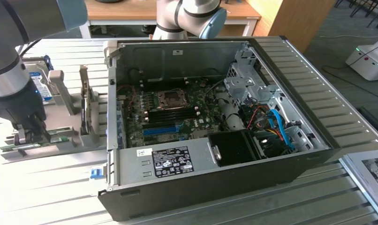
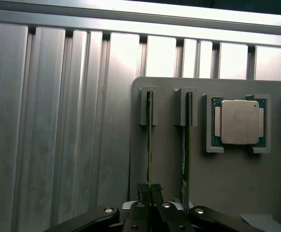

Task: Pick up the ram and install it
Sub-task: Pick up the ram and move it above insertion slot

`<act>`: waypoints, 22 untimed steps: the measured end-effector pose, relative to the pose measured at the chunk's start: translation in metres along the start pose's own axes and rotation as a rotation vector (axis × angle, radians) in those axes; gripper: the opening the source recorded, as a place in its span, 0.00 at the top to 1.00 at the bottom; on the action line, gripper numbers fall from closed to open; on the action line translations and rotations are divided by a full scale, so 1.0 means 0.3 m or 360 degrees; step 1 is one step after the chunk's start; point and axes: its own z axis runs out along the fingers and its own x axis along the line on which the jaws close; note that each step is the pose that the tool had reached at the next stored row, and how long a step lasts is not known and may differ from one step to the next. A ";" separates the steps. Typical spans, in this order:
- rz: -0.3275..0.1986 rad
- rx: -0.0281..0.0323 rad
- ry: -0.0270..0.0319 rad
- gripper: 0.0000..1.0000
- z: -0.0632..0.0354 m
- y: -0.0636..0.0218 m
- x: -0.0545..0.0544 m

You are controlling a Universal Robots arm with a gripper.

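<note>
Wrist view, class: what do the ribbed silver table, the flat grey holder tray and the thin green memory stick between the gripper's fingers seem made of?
The ribbed silver table looks like brushed aluminium, given its soft streaked shine. The flat grey holder tray is probably plastic: dull, even. The thin green memory stick seems circuit board, judging by its green edge.

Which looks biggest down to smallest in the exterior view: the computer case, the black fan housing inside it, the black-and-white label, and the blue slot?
1. the computer case
2. the black fan housing and the label: too alike to rank
3. the blue slot, smallest
</note>
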 end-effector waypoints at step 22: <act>0.0000 0.00001 0.00000 0.88 -0.077 0.002 -0.002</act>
